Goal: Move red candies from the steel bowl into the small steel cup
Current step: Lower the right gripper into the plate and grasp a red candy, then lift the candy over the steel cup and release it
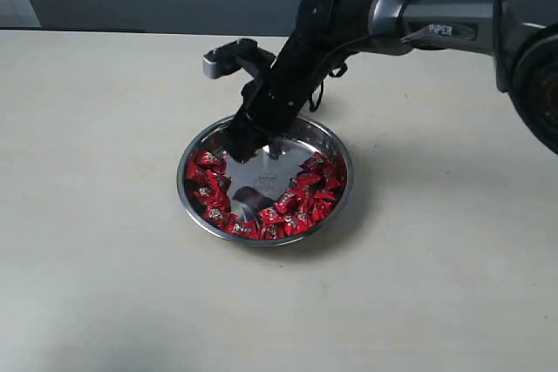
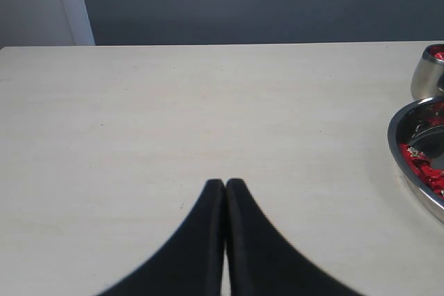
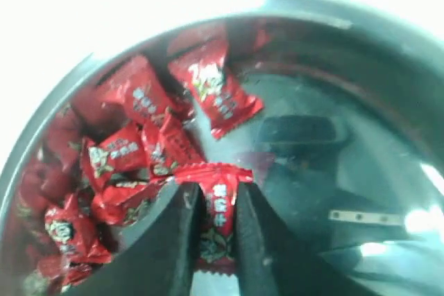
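I am two arms at a pale table (image 1: 105, 215). My right end effector (image 3: 215, 193) is up above the steel bowl (image 1: 350, 182), over the back left part of it as seen from the outside camera. Its two fingers are squeezed on one red candy (image 3: 220, 216). The candy stands between them, with a finger pressing on each side. One end of its wrapper pokes out past my fingertips and spreads wide there.

The other red candies (image 1: 209, 189) lie in a curve along the left, front and right sides of the bowl. The middle of the bowl is bare and shiny. A heap of candies sits below and to one side of my right fingers, and none of them touch the one I hold. One more candy lies a bit past my fingertips on the bare steel.

My left end effector (image 2: 225, 184) is pressed together with nothing in it. It hangs over bare table, well apart from the bowl.

The small steel cup (image 2: 427, 77) stands on the table just beside the bowl's rim. Something red shows at its top. I cannot tell if cup and bowl touch.
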{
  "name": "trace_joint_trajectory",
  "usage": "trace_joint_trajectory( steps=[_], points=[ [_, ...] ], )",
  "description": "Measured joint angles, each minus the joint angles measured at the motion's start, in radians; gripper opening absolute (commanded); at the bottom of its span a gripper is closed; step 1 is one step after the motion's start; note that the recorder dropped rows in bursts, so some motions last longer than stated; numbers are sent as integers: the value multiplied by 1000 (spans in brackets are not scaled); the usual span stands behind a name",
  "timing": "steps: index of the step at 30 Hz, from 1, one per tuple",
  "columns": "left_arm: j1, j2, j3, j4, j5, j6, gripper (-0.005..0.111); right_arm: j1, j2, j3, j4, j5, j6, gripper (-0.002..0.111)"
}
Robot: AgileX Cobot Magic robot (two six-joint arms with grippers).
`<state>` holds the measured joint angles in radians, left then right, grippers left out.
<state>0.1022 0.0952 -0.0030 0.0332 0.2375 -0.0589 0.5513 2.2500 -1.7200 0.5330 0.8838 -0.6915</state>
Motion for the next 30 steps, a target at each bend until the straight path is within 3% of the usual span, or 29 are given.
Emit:
trace_joint_trajectory(
  steps=[12, 20, 30],
  points=[
    [0, 0, 0, 0, 0, 0, 0, 0, -97, 0, -285, -352, 246, -1],
    [0, 0, 0, 0, 0, 0, 0, -54, -78, 0, -308, -430, 378, -1],
    [0, 0, 0, 0, 0, 0, 0, -89, -75, 0, -309, -441, 396, -1]
  ],
)
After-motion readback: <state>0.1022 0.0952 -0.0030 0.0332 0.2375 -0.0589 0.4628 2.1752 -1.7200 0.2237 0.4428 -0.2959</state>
